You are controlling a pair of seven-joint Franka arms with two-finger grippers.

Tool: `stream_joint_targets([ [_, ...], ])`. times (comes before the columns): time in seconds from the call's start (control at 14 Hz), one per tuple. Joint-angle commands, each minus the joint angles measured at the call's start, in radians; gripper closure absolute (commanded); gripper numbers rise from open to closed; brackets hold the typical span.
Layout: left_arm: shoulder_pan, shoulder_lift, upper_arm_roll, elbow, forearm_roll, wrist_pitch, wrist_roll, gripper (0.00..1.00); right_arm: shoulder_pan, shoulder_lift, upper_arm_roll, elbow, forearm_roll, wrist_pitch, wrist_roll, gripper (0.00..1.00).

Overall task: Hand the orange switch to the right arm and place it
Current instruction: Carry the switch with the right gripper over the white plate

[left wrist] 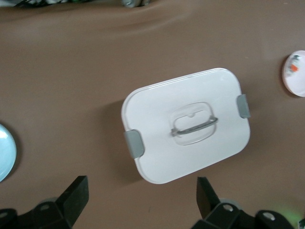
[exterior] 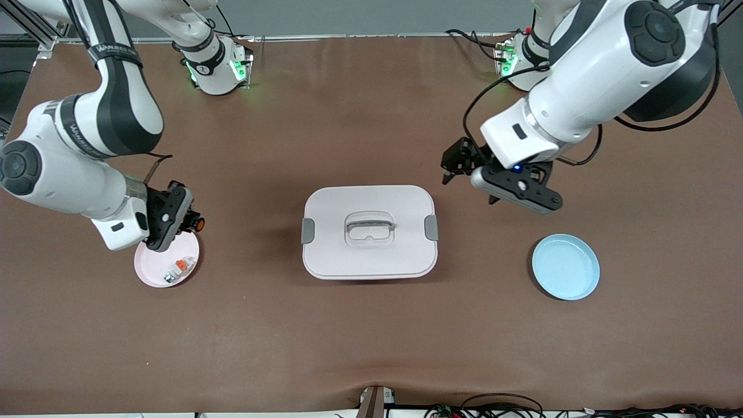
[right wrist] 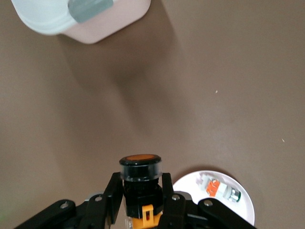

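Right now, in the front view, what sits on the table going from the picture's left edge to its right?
Pink plate with a small whitish part on it, the right hand over it holding the orange switch → lidded white box → left hand, open, over the table → blue plate.

High front camera faces both arms—wrist cameras look down, sharing the lidded box (exterior: 370, 231).

1. The brown table (exterior: 371, 337) carries 3 things.
2. A lidded white box (exterior: 370, 231) sits mid-table.
3. A pink plate (exterior: 152, 273) lies toward the right arm's end.
4. A blue plate (exterior: 565, 266) lies toward the left arm's end.
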Motion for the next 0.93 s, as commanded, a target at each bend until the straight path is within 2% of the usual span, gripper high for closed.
stream_joint_targets([
  [0.0, 0.044, -0.036, 0.004, -0.023, 0.076, -0.073, -0.049, 0.0, -0.066, -0.06, 0.018, -0.08, -0.037, 0.006, -0.106, 1.0],
  [0.21, 0.103, -0.037, 0.004, -0.023, 0.15, -0.135, -0.078, 0.0, -0.121, -0.098, 0.018, -0.167, -0.038, 0.076, -0.213, 1.0],
  [0.43, 0.196, -0.072, 0.004, -0.018, 0.214, -0.269, -0.059, 0.0, -0.162, -0.138, 0.018, -0.281, -0.038, 0.183, -0.287, 1.0],
  [0.64, 0.32, -0.112, 0.002, -0.017, 0.247, -0.285, -0.053, 0.0, -0.193, -0.175, 0.018, -0.404, -0.038, 0.318, -0.347, 1.0],
  [0.85, 0.361, -0.105, 0.004, -0.02, 0.32, -0.313, 0.003, 0.0, -0.242, -0.171, 0.019, -0.465, -0.037, 0.432, -0.437, 1.0],
])
